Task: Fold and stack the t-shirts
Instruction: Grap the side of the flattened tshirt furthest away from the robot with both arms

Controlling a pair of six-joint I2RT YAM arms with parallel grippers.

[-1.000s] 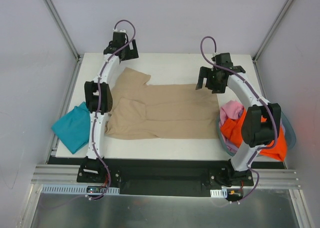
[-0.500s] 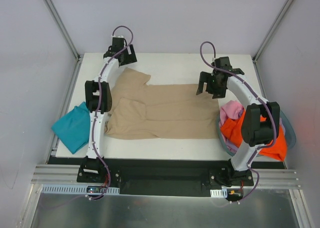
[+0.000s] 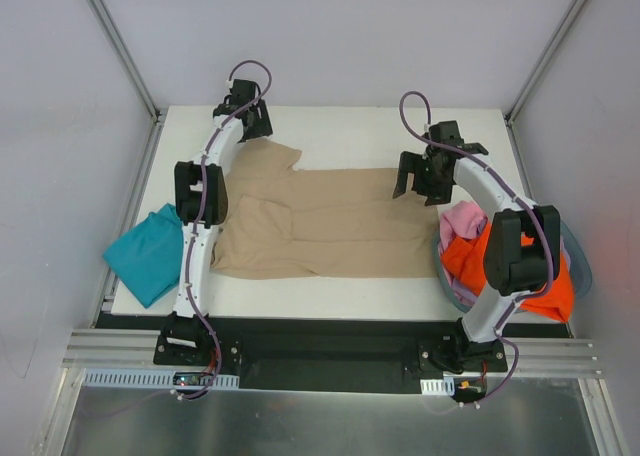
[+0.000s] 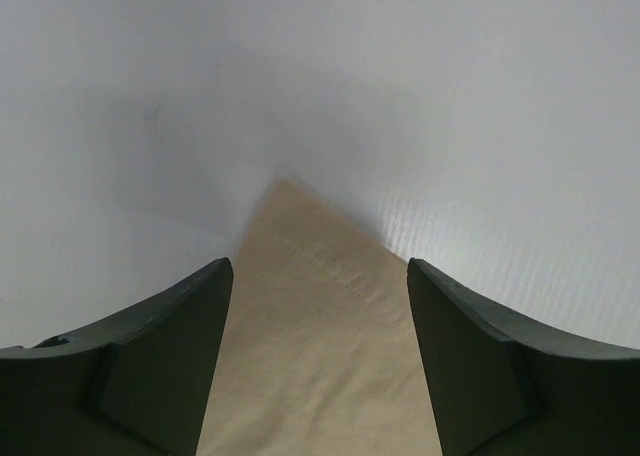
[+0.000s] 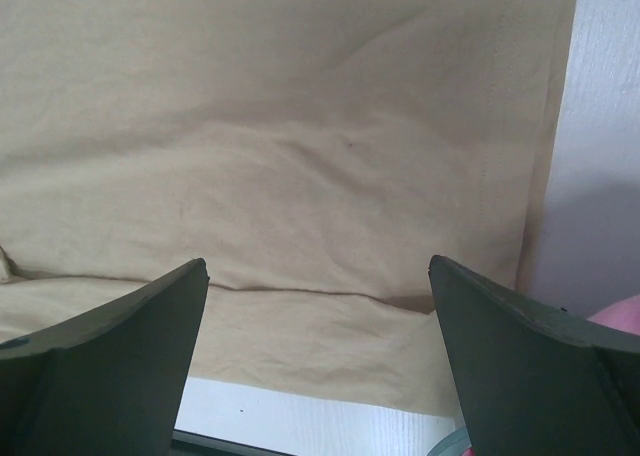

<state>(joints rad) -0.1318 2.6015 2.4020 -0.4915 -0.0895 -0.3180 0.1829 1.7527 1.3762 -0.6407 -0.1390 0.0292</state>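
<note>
On table one tan t-shirt, one teal t-shirt; left jaws open, right jaws open

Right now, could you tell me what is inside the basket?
An orange t-shirt and, at the far edge, a pink t-shirt. The right arm covers the middle; anything beneath the shirts is hidden.
</note>
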